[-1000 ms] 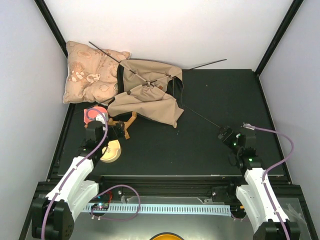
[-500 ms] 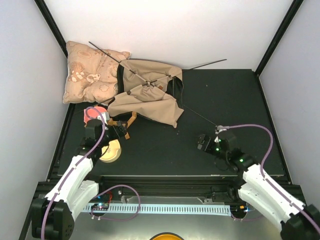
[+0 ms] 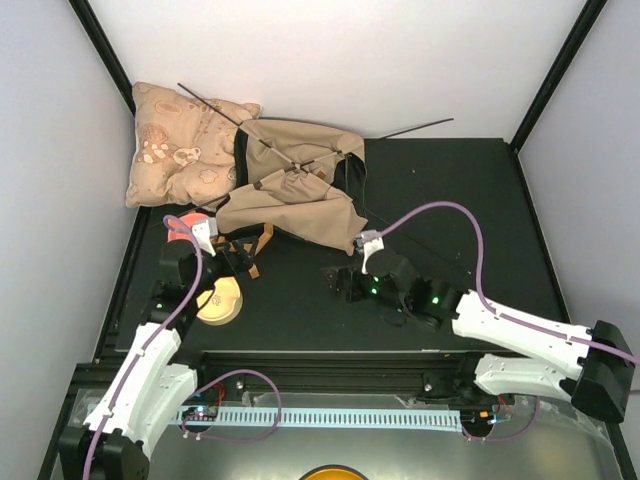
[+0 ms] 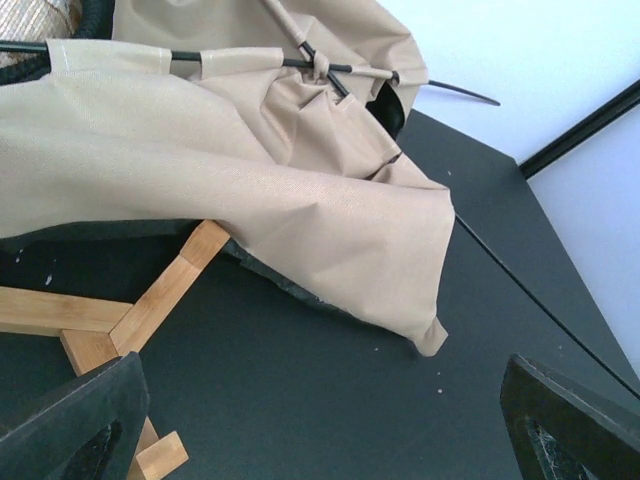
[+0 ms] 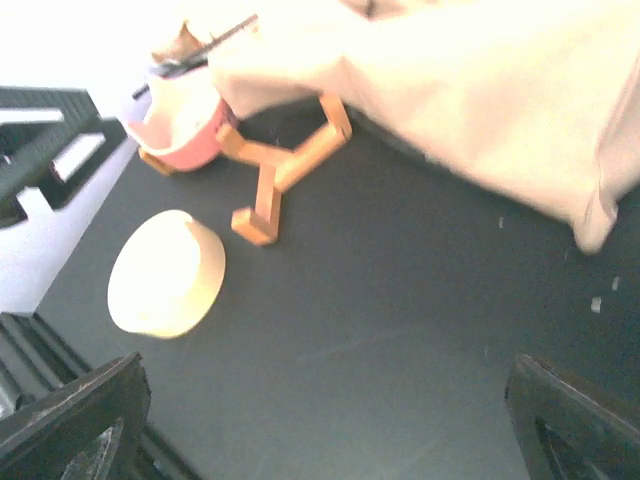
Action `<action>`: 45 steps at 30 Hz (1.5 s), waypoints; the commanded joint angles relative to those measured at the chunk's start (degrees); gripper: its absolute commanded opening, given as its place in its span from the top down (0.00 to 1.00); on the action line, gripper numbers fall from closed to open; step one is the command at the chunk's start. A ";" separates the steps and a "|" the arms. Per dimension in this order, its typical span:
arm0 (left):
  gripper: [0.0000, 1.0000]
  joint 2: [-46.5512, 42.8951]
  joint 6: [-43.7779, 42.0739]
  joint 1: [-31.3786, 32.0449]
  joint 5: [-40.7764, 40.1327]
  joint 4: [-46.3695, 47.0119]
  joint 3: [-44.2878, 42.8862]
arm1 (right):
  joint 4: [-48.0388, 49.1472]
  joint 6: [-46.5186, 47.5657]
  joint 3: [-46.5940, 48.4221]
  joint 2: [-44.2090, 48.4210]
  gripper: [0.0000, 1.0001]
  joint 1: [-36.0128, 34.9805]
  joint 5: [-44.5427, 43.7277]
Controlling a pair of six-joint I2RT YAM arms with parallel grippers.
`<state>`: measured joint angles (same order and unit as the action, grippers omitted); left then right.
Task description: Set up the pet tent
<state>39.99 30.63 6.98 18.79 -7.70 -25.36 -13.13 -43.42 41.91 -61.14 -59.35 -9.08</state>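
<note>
Right arm (image 3: 480,320) has swung in from the right edge to mid-counter (image 3: 450,190). Its jaws are wide apart and empty, near the low corner of the pet tent (image 3: 295,195). Left arm (image 3: 160,340) has barely shifted; jaws also wide, holding nothing, by the wooden stand (image 3: 250,245). Tent unchanged: slumped at the back beside the cushion (image 3: 180,140), poles crossed on top. Judged an approach only; setup not begun. Pink bowl (image 5: 185,130): contents hidden. Cream dish (image 5: 165,272): nothing visible on it.
</note>
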 commanded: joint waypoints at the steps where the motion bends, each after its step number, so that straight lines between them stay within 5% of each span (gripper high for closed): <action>1: 0.01 -2.46 -1.48 -0.04 0.31 -3.30 -3.52 | -1.14 19.18 7.86 -2.36 0.00 -0.35 -6.77; 4: 0.01 -4.06 -1.10 0.03 -1.87 -6.98 -4.84 | -4.37 32.52 13.21 -4.71 0.00 0.27 -5.95; 12: 0.01 -5.18 0.91 0.01 -0.77 -7.48 -3.86 | -16.75 40.07 28.19 -20.64 0.00 14.85 -0.92; 19: 0.01 -4.26 1.84 0.04 1.50 -5.73 -2.80 | -17.54 44.40 37.79 -36.54 0.16 26.69 11.70; 35: 0.01 -2.95 0.90 0.06 0.69 -6.35 -2.94 | -31.54 54.61 69.82 -68.18 0.21 33.59 26.91; 40: 0.01 -1.85 0.58 0.05 0.11 -6.13 -2.42 | -33.75 53.78 73.45 -72.57 0.47 33.49 29.42; 45: 0.01 -1.35 0.45 0.05 0.89 -7.24 -3.12 | -26.25 53.60 62.72 -63.14 0.83 33.12 27.77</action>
<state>38.52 31.66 6.98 18.70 -13.96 -27.46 -43.42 9.82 111.28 -132.31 -25.71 18.37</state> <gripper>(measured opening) 0.988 0.266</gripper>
